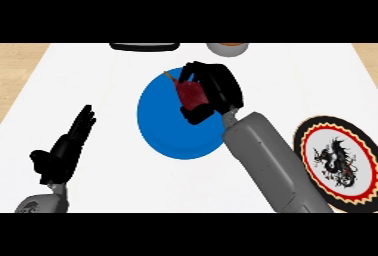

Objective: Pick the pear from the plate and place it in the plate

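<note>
A dark red pear [192,95] with a brown stem is over the blue plate [166,132] at the middle of the white counter. My right hand [218,90] has its fingers and thumb curled round the pear and hides part of it. I cannot tell if the pear touches the plate. A second plate [338,159], white with a black dragon and a red, black and cream rim, lies at the right edge. My left hand [70,142] rests open at the lower left, fingers straight and pointing up.
A dark flat object [145,46] and a grey bowl-like object [227,48] sit at the far edge of the white counter [96,75]. Wooden surface shows at both sides.
</note>
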Tool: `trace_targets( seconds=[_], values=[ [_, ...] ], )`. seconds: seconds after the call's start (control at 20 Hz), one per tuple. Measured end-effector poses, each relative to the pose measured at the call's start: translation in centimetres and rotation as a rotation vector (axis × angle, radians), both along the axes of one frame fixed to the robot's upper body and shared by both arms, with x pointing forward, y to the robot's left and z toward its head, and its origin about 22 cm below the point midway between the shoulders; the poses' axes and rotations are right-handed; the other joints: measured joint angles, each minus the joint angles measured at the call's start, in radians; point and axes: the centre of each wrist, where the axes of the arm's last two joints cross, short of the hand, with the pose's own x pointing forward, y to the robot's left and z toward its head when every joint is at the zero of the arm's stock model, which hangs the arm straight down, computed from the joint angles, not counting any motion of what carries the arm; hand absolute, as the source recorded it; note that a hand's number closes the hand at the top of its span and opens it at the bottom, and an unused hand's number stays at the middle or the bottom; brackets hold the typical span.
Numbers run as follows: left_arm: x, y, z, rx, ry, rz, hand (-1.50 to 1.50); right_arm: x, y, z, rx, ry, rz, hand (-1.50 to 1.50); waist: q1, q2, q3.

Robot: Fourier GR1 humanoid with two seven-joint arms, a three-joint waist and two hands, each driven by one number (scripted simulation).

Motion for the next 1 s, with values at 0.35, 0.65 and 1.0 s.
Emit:
trace_targets(
  seconds=[0.35,0.65,1.0],
  values=[
    [0.7,-0.1,0.2,-0.002,-0.002,-0.003,0.00,1.2,2.3,-1.7,0.078,0.093,-0.118,-1.50,0.011,0.003,0.000],
    [0.2,-0.4,0.1,-0.003,0.001,-0.007,0.00,2.1,2.3,-2.0,0.217,0.142,-0.162,-1.50,0.012,0.003,0.000],
    [0.5,0.1,0.8,-0.001,-0.001,0.006,0.00,2.8,-1.3,-2.9,0.527,0.155,-0.201,-1.50,-0.007,0.001,0.001]
  ],
)
